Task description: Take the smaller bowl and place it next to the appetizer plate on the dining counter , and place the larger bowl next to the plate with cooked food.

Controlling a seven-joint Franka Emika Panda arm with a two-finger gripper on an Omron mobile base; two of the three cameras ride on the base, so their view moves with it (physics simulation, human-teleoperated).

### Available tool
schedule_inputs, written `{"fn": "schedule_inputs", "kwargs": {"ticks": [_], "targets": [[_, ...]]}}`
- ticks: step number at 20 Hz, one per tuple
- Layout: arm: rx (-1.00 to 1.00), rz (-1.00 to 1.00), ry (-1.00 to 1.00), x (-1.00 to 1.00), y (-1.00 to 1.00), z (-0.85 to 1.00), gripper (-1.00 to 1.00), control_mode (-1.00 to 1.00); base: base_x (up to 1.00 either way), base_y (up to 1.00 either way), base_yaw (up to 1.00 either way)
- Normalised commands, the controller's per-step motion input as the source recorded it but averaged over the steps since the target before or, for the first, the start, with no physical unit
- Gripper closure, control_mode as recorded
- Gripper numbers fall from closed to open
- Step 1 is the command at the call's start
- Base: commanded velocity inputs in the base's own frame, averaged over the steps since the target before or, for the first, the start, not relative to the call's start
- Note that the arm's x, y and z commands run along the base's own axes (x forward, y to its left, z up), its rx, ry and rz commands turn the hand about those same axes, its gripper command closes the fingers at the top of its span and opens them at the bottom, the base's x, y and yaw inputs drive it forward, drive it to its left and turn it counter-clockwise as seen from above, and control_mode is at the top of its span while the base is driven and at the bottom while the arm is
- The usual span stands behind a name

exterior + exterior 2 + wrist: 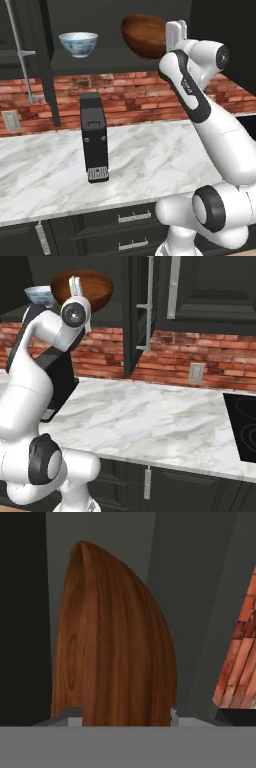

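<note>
The larger bowl point(142, 35), reddish-brown and wooden-looking, sits tilted in the open upper cabinet above the wall counter. The right base view shows this bowl point(95, 286) behind my raised hand. My gripper point(169, 37) reaches up to its right side. In the hand view the bowl's wall point(115, 642) rises edge-on between the two fingertips, and the gripper point(121, 714) is shut on it, one tip against each face. The smaller bowl point(78, 43), white with a blue pattern, stands upright on the same shelf to the left, its rim just visible point(39, 293) past my arm.
A dark coffee machine point(94, 137) stands on the marble wall counter point(150, 155) below the shelf, against red brick. An open cabinet door point(137, 306) hangs to the right of the bowls. A black cooktop point(245, 426) lies at the counter's far right.
</note>
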Motion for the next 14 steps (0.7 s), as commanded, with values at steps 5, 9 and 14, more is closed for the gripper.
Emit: {"fn": "schedule_inputs", "kwargs": {"ticks": [5,9,14], "targets": [[0.15,-0.14,-0.01,-1.00,-0.13,0.19,1.00,-1.00,0.00,0.00,0.00],[0.11,-0.16,0.01,-1.00,0.00,0.30,1.00,-1.00,0.00,0.00,0.00],[0.05,-0.12,0.06,-1.00,-0.05,0.23,1.00,-1.00,0.00,0.00,0.00]]}}
